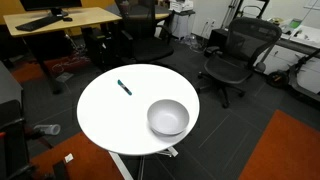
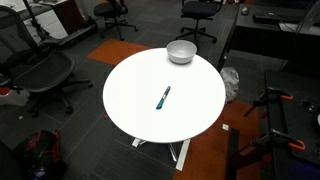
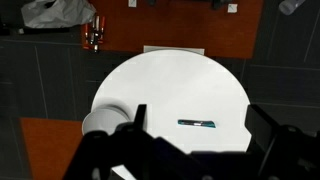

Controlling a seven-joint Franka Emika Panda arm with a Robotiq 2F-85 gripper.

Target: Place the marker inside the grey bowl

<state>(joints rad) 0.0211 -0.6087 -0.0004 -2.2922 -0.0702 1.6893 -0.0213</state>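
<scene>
Marker [image 3: 197, 123] lies flat on the table [image 3: 170, 80], well apart from grey bowl [image 3: 100, 124] at the left edge in the wrist view. High above, the gripper [image 3: 201, 113] hangs, jaws spread wide, empty. Likely approach step: next, descend and straddle the shaft.

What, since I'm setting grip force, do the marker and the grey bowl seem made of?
The marker looks like plastic: a thin, dark teal-blue barrel, though too small to be sure. The bowl is smooth, light grey with a soft sheen and paler rim, so plastic or glazed ceramic; the pictures leave that open.
</scene>
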